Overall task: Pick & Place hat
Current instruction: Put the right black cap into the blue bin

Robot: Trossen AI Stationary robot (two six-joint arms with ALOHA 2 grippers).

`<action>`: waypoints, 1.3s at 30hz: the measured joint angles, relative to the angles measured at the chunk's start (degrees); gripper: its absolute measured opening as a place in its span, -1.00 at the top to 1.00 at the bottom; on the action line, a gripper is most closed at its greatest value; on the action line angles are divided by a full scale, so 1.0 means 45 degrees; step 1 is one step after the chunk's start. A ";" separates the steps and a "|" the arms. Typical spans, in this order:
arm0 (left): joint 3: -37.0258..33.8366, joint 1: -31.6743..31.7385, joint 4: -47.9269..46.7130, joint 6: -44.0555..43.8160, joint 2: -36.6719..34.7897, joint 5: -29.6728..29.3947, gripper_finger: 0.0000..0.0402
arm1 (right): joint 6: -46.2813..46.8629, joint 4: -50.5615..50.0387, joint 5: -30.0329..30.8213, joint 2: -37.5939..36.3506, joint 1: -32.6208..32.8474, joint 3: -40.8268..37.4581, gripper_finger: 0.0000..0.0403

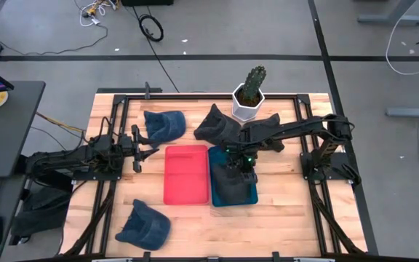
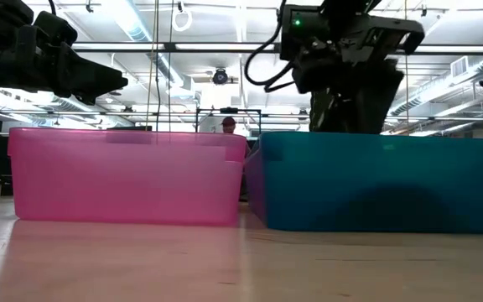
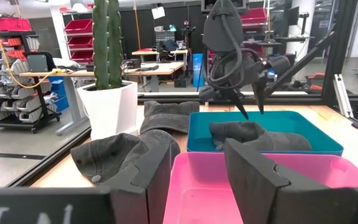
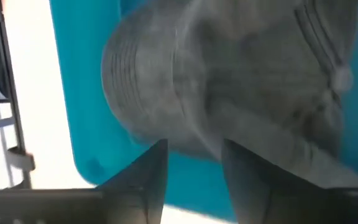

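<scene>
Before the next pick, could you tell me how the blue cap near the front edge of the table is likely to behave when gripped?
The blue cap lies slumped with a creased crown, so it is probably soft and would fold in the gripper. Being cloth, it is likely light and may slide on the wooden table if pushed. It lies low and flat, so rolling or tipping looks unlikely.

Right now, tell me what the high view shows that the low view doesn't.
Only the high view shows the caps lying on the table, the cactus, and the dark cap inside the teal bin. Only the low view shows the ceiling lights and the bins' side walls. Both share the pink bin, the teal bin, and the right gripper open above the teal bin.
</scene>
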 joint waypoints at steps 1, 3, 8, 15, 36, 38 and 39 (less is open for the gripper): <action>0.0000 0.0001 -0.0004 -0.0001 -0.0001 0.0004 0.22 | -0.0001 -0.0283 0.0002 -0.0118 -0.0108 0.0000 0.21; -0.0004 -0.0001 -0.0001 0.0000 -0.0002 0.0001 0.22 | 0.0049 -0.0819 0.0006 -0.0364 -0.0364 0.0000 0.19; -0.0001 -0.0001 -0.0003 0.0000 -0.0001 0.0003 0.22 | 0.0232 -0.1481 0.0125 -0.1171 -0.1075 0.0000 0.18; 0.0001 0.0000 -0.0004 0.0000 -0.0002 0.0005 0.22 | 0.1024 -0.2083 0.3044 -0.2609 -0.1958 0.0000 0.22; 0.0000 0.0000 -0.0004 0.0000 -0.0002 0.0001 0.22 | 0.5332 -0.2244 0.5473 -0.3957 -0.6073 -0.1225 0.17; -0.0003 0.0004 -0.0004 0.0000 -0.0002 0.0004 0.22 | 0.5337 -0.1827 0.5483 -0.3952 -0.6484 -0.1738 0.13; 0.0000 0.0001 -0.0004 0.0000 0.0001 0.0000 0.22 | 0.5332 -0.1594 0.5487 -0.3952 -0.6680 -0.1981 0.11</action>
